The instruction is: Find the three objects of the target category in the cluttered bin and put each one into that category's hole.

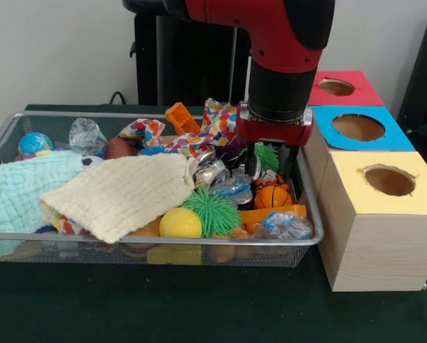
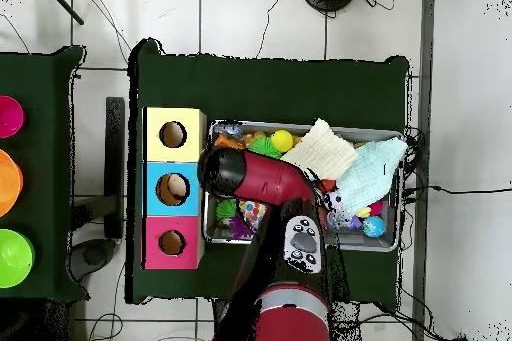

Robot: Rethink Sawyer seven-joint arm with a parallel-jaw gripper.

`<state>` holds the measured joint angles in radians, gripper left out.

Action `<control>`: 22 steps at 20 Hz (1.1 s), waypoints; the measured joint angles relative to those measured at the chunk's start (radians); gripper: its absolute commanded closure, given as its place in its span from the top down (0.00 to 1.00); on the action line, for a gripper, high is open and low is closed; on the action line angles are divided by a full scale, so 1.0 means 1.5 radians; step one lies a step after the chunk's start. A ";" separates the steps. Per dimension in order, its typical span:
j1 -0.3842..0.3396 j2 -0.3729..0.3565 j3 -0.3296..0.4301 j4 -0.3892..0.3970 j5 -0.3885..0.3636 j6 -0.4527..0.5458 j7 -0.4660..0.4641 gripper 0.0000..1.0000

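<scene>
My gripper (image 1: 269,161) is down inside the right end of the wire bin (image 1: 163,239), with a small green spiky toy (image 1: 268,155) right at its tip. Just below it lie a mini basketball (image 1: 272,196), crinkled foil wrappers (image 1: 215,171) and a larger green spiky ball (image 1: 212,211). A yellow ball (image 1: 180,224) rests at the front rim. Three wooden boxes with holes stand right of the bin: yellow (image 1: 349,168), blue (image 1: 395,139), red (image 1: 360,96). In the overhead view the arm (image 2: 240,175) hides the gripper over the bin's left end (image 2: 215,232).
A cream cloth (image 1: 124,193) and a pale blue cloth (image 1: 17,189) cover the bin's left half. A globe ball (image 1: 35,144), a brown ball (image 1: 118,148), an orange block (image 1: 181,118) and a patterned cloth (image 1: 217,125) lie at the back. Coloured bowls (image 2: 14,257) sit on another table.
</scene>
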<state>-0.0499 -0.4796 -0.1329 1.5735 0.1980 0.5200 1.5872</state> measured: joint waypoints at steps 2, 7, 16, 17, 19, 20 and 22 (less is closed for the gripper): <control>-0.005 -0.008 0.000 0.000 0.000 0.002 0.000 1.00; -0.017 -0.016 0.000 -0.002 -0.001 0.002 0.000 1.00; -0.044 -0.029 -0.001 -0.009 -0.002 0.002 0.000 1.00; -0.045 -0.029 -0.001 -0.009 -0.002 0.001 0.000 1.00; -0.046 -0.031 -0.002 -0.009 -0.002 0.002 0.000 1.00; -0.046 -0.031 -0.002 -0.009 -0.003 0.002 0.000 1.00; -0.046 -0.032 -0.003 -0.010 -0.004 0.001 0.000 1.00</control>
<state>-0.1195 -0.5275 -0.1369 1.5592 0.1918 0.5221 1.5872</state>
